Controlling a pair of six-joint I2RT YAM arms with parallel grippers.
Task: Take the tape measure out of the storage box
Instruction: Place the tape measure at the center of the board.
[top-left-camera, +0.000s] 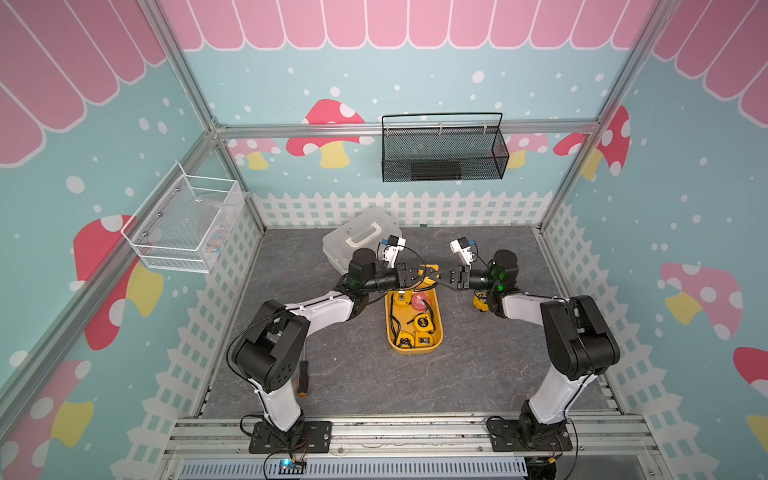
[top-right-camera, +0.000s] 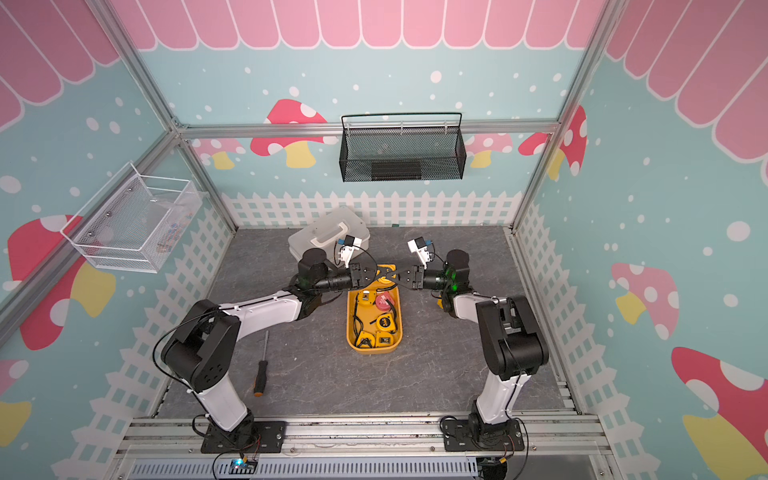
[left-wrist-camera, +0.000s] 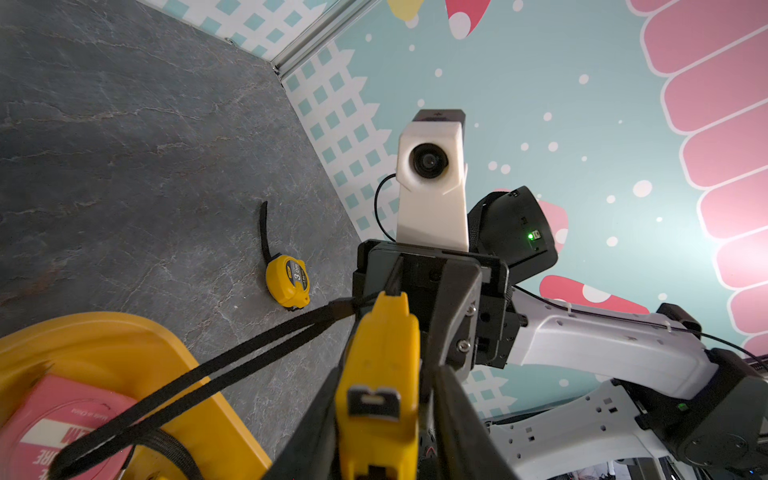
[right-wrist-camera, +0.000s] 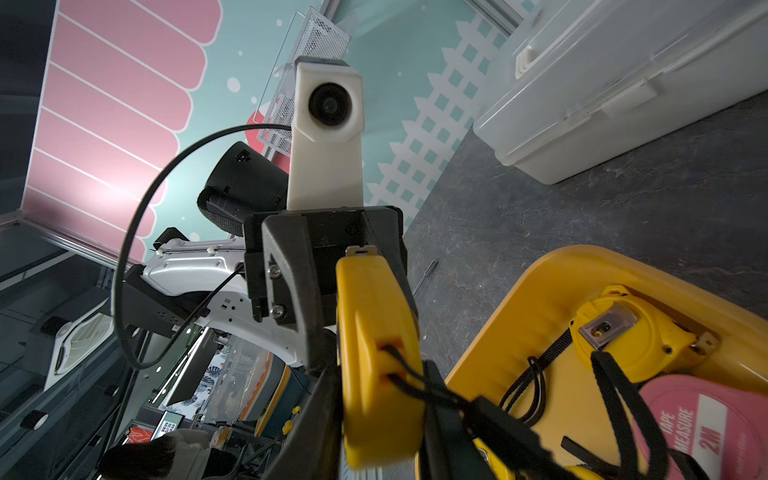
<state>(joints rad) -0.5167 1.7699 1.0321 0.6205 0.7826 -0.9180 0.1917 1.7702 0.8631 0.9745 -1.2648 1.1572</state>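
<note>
A yellow tape measure (top-left-camera: 432, 271) (top-right-camera: 388, 270) hangs in the air over the far end of the yellow-orange storage box (top-left-camera: 415, 351) (top-right-camera: 374, 350), between both grippers. My right gripper (right-wrist-camera: 380, 374) (top-left-camera: 437, 279) is shut on its body (right-wrist-camera: 374, 311). Around the other end of the tape measure (left-wrist-camera: 382, 353) sits my left gripper (left-wrist-camera: 386, 374) (top-left-camera: 427, 277), slightly open, with a thin gap showing beside one finger. The tape measure's black strap (left-wrist-camera: 208, 374) trails down into the box (left-wrist-camera: 124, 332). Several more tape measures lie inside, yellow ones (top-left-camera: 424, 323) and a pink one (top-left-camera: 422, 300).
Another yellow tape measure (top-left-camera: 480, 301) (left-wrist-camera: 289, 280) lies on the table right of the box. A white lidded case (top-left-camera: 361, 239) stands behind my left arm. A screwdriver (top-right-camera: 261, 374) lies front left. A black mesh basket (top-left-camera: 442, 149) and a white wire basket (top-left-camera: 183, 224) hang on the walls.
</note>
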